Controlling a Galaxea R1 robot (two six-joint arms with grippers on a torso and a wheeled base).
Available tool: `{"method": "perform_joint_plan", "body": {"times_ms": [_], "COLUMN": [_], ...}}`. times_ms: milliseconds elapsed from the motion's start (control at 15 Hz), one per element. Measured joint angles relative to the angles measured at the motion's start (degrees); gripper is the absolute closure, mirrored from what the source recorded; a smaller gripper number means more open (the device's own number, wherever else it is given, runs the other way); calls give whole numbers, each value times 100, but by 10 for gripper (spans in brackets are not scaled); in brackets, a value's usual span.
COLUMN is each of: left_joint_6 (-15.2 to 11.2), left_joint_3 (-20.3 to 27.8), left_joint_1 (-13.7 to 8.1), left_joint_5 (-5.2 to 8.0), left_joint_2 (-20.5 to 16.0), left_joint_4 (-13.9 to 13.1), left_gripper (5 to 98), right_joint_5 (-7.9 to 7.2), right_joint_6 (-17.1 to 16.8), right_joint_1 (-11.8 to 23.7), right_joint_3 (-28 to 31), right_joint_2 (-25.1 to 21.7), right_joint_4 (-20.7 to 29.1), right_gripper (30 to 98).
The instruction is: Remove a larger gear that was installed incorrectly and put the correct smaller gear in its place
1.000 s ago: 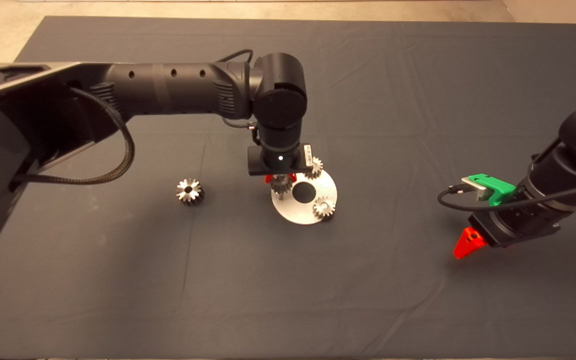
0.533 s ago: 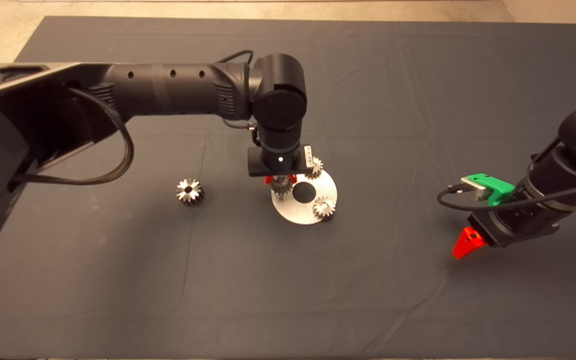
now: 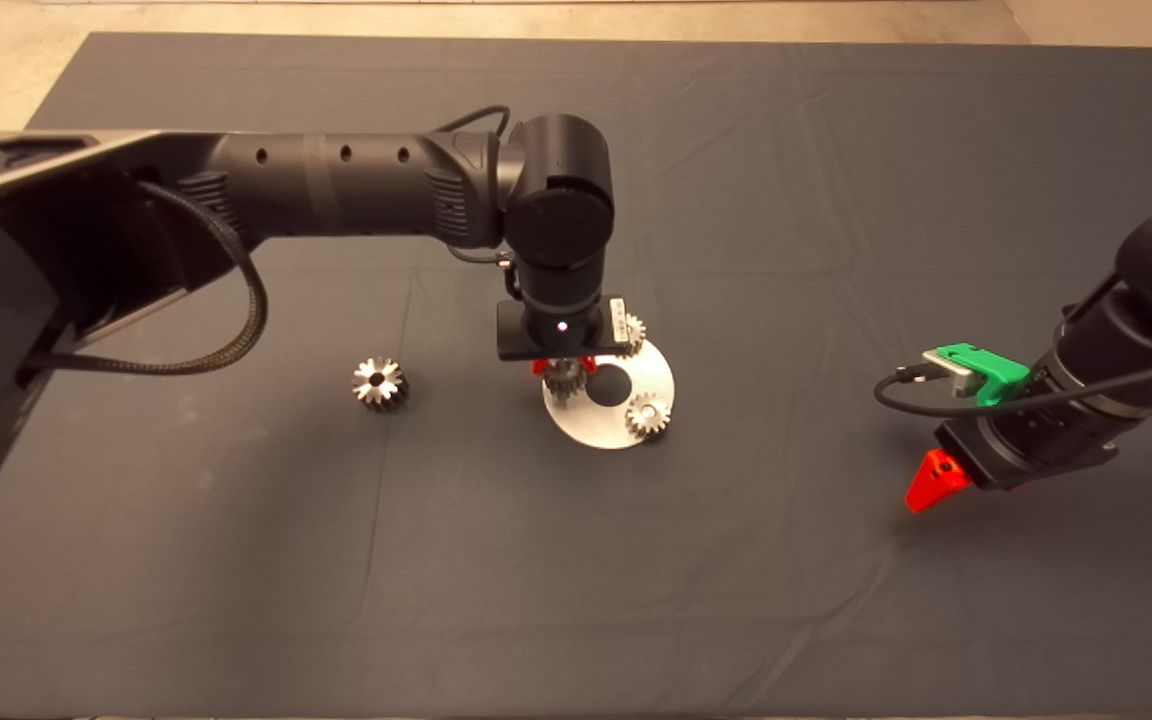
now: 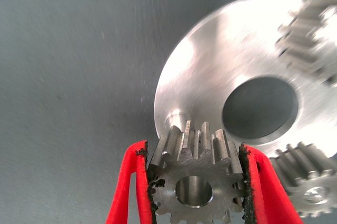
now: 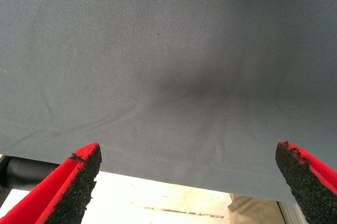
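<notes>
Two black pads of my left claw [image 4: 196, 192] clamp the smaller gear [image 4: 194, 179] across its teeth, above the disc's [image 3: 651, 372] left-edge peg [image 4: 176, 120]. Hard, slick steel: flank grip suits. Larger gear [image 3: 379, 383] lies left on the worktop [image 3: 836, 200]. Right claw [image 5: 189, 182] gapes, parked right.

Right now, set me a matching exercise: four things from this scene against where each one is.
Things:
1. larger gear
2. smaller gear
3. left tool
4. right tool

Places or states:
A. open over bare mat
B. lying alone on the mat, away from the round metal plate
C. shut on a gear above the plate's edge
D. clamped between two red fingers

Pairs: 1-B, 2-D, 3-C, 4-A
</notes>
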Motion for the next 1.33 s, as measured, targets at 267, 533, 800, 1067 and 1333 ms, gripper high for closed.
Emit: {"method": "perform_joint_plan", "body": {"times_ms": [267, 533, 800, 1067, 1333], "left_joint_6": [-8, -9, 0, 0, 5], "left_joint_3": [21, 77, 130, 241, 252], "left_joint_1": [6, 20, 41, 66, 66], "left_joint_5": [2, -65, -127, -354, -347], "left_joint_2": [0, -107, -312, -549, -541], "left_joint_4": [29, 65, 71, 141, 141], "left_gripper": [793, 793, 793, 793, 793], "right_joint_5": [0, 0, 0, 2, 0], "right_joint_6": [0, 0, 0, 0, 0], "right_joint_1": [2, 2, 1, 1, 0], "right_joint_3": [-9, -9, -9, -9, -9], "right_joint_2": [0, 0, 0, 30, 33], "right_joint_4": [-11, -16, -17, -22, -22], "right_gripper": [408, 408, 408, 408, 408]}}
